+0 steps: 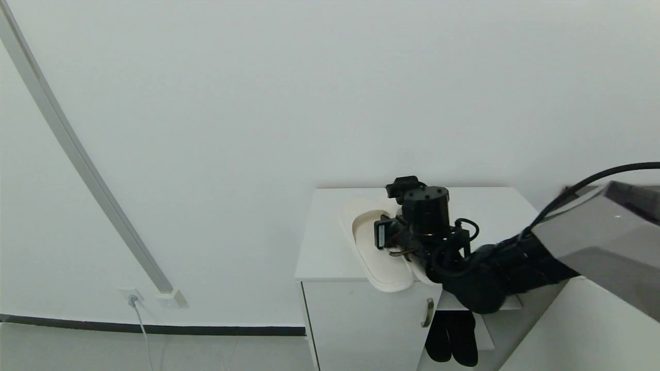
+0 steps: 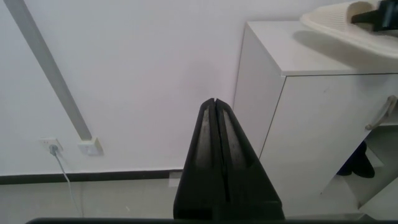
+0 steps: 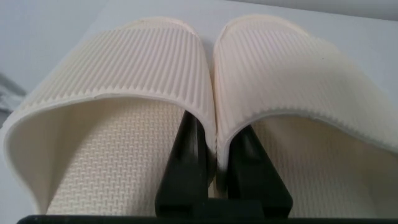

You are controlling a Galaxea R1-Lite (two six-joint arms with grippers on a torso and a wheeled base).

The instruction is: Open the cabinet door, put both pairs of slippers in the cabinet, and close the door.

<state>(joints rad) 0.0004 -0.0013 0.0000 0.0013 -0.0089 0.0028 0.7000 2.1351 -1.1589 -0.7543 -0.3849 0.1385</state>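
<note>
A pair of cream slippers (image 1: 376, 252) is side by side in the air just above the top of the white cabinet (image 1: 330, 242), heels hanging over its front edge. My right gripper (image 1: 398, 242) holds them. In the right wrist view one finger (image 3: 186, 162) sits inside each slipper (image 3: 143, 81), so the right gripper (image 3: 216, 146) is shut on the two touching inner walls. A black pair (image 1: 454, 337) stands low inside the cabinet's open right side, beside the closed left door (image 1: 361, 324) with its metal handle (image 1: 427, 313). My left gripper (image 2: 216, 143) is shut and empty, lower and left of the cabinet (image 2: 311, 124).
A plain white wall stands behind the cabinet. A grey conduit (image 1: 77, 154) runs diagonally down it to a socket with a plugged-in cable (image 1: 133, 299). Open floor lies left of the cabinet. A white panel (image 1: 562, 330) rises at the lower right.
</note>
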